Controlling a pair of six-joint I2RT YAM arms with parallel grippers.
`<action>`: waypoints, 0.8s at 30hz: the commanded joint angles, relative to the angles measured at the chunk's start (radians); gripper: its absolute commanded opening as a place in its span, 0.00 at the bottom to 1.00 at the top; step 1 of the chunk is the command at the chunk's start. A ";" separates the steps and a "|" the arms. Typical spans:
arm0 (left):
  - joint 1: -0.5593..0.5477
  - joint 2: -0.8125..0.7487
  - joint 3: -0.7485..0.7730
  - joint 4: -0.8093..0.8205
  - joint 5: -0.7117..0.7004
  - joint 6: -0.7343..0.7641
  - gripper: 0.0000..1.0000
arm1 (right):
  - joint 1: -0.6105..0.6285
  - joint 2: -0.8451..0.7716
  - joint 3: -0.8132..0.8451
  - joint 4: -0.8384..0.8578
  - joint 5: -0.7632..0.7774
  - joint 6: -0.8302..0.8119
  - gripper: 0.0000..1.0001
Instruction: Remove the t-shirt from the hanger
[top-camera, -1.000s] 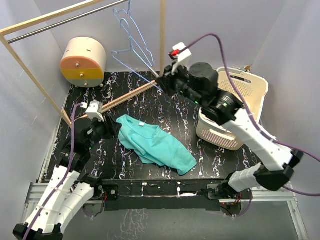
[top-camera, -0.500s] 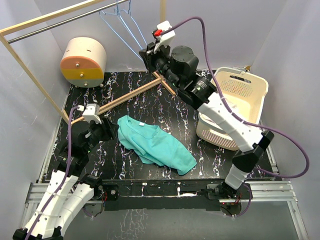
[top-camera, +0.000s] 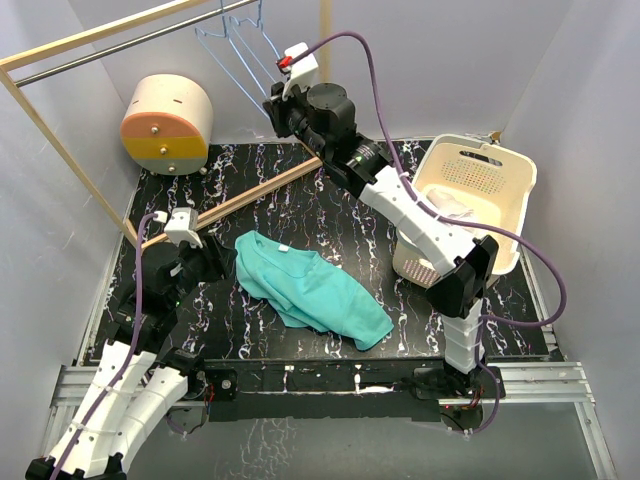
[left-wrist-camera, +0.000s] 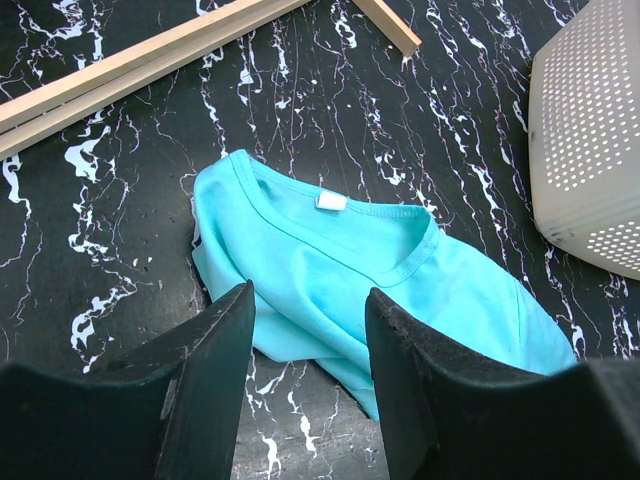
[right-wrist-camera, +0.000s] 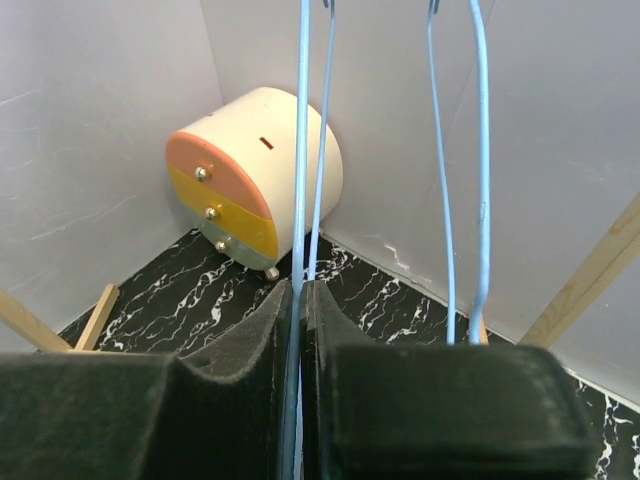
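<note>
The teal t-shirt (top-camera: 312, 290) lies crumpled flat on the black marbled table, off the hanger; in the left wrist view the t-shirt (left-wrist-camera: 345, 270) shows its collar and label. The light-blue wire hanger (top-camera: 240, 60) is bare and held high at the back, just under the metal rod (top-camera: 130, 42). My right gripper (top-camera: 273, 102) is shut on one of the hanger's wires (right-wrist-camera: 301, 150), pinched between its pads (right-wrist-camera: 302, 287). My left gripper (top-camera: 217, 258) hovers open beside the shirt's left edge, and its fingers (left-wrist-camera: 310, 300) hold nothing.
A cream perforated laundry basket (top-camera: 505, 180) stands at the right, with its wall (left-wrist-camera: 590, 140) in the left wrist view. A round cream drawer unit (top-camera: 165, 122) sits at the back left. A wooden rack frame (top-camera: 60, 45) has a slat (top-camera: 245, 196) lying across the table.
My right arm has moved the bare hanger to the left, from near the wooden post toward the rod. The shirt and my left gripper have stayed about where they were.
</note>
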 joint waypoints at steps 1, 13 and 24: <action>-0.001 -0.010 -0.002 -0.012 -0.010 -0.004 0.46 | -0.006 -0.039 0.029 0.031 -0.033 0.029 0.12; -0.001 -0.003 0.000 -0.016 -0.018 -0.004 0.46 | -0.004 -0.485 -0.544 0.023 -0.262 0.060 0.68; -0.002 -0.002 -0.003 -0.018 -0.043 -0.010 0.46 | 0.042 -0.723 -1.216 0.098 -0.389 0.172 0.98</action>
